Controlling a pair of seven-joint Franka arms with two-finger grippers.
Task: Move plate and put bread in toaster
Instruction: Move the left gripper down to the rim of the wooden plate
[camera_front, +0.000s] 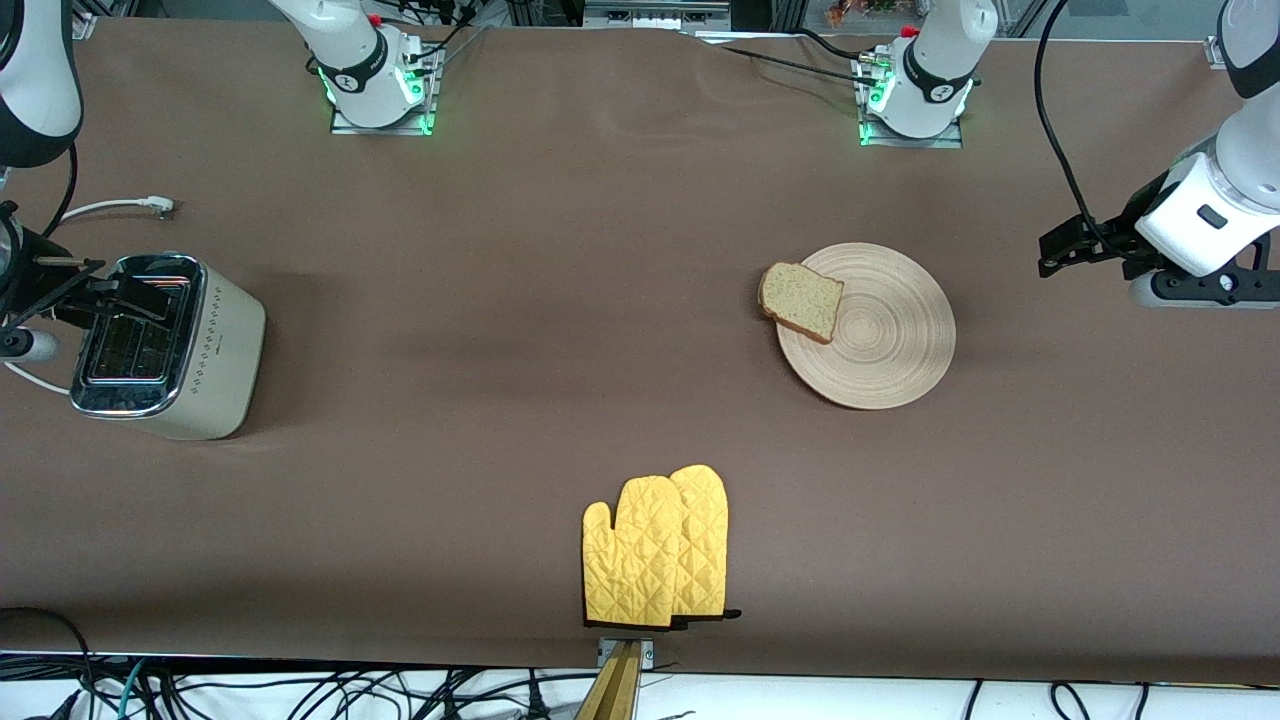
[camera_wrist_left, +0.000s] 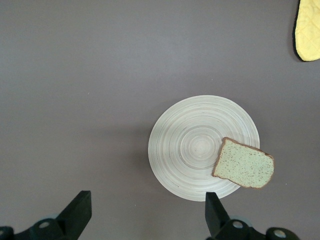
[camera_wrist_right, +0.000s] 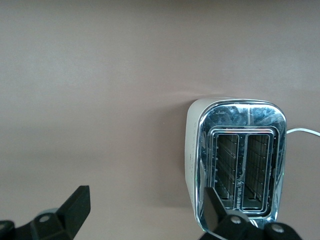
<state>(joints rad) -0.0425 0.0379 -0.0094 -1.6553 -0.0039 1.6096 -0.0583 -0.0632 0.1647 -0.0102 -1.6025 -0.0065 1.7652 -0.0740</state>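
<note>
A round beige plate (camera_front: 880, 335) (camera_wrist_left: 190, 145) with ring grooves lies toward the left arm's end of the table. A slice of brown speckled bread (camera_front: 800, 300) (camera_wrist_left: 245, 164) rests on its rim and overhangs toward the right arm's end. The cream toaster (camera_front: 165, 345) (camera_wrist_right: 235, 160) with a chrome top stands at the right arm's end, both slots showing. My left gripper (camera_front: 1048, 254) (camera_wrist_left: 147, 200) hangs open over bare table beside the plate. Just as open and empty, my right gripper (camera_front: 90, 285) (camera_wrist_right: 145, 195) hangs over the toaster's edge.
A pair of yellow quilted mitts (camera_front: 655, 550) (camera_wrist_left: 307, 30) lies near the table's front edge, nearer the front camera than the plate. A white cord (camera_front: 120, 205) (camera_wrist_right: 302, 131) runs from the toaster toward the robots' bases. Brown cloth covers the table (camera_front: 500, 330).
</note>
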